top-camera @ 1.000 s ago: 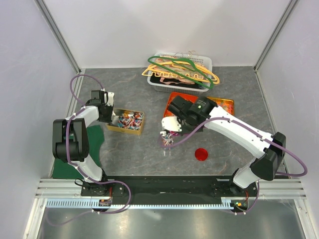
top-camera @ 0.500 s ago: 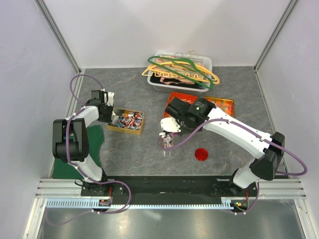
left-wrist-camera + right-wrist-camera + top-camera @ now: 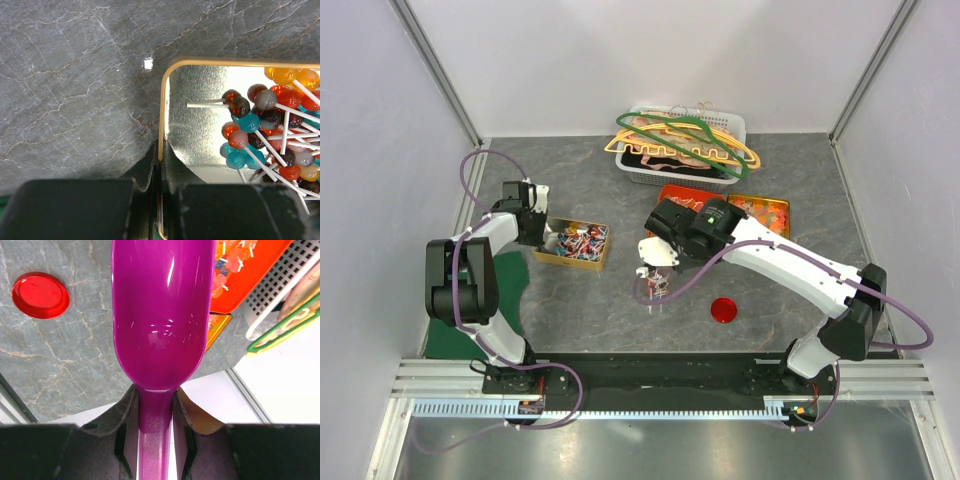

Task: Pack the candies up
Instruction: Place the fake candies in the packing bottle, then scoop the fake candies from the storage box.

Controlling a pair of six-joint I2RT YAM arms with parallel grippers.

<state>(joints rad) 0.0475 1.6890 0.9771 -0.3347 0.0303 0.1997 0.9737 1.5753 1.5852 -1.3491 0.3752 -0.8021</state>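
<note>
The left gripper [image 3: 160,162] is clamped shut on the left rim of the gold tin [image 3: 240,62], apparently to steady the candies [image 3: 248,122] heaped inside, while the right gripper [image 3: 156,410] pinches an empty-looking purple scoop [image 3: 162,315] by its handle, held over the small jar [image 3: 656,287] at the centre.

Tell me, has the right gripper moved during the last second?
Yes. In the top view the right gripper has turned slightly, its fingers staying almost in place.
</note>
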